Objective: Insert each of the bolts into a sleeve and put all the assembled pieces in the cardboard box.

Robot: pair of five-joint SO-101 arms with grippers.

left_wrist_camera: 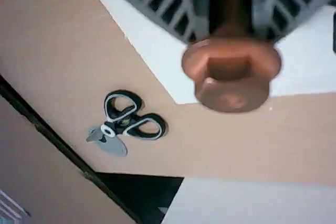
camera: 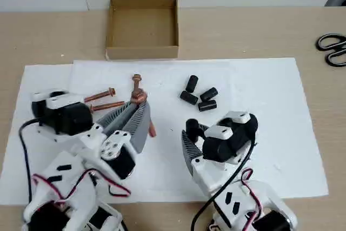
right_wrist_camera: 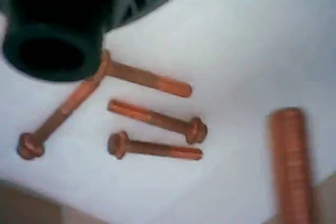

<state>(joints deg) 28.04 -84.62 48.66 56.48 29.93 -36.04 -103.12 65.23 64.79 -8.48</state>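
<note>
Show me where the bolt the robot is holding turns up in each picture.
High view: held bolt, below the cardboard box.
Left wrist view: bolt head close up, scissors behind.
Right wrist view: likely the blurred shank, nearer the camera than the loose bolts.
Shared landmark: the white paper.

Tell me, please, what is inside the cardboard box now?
Inside the cardboard box I see just its bare brown floor, with nothing lying on it. Its near wall covers a thin strip of that floor.
</note>
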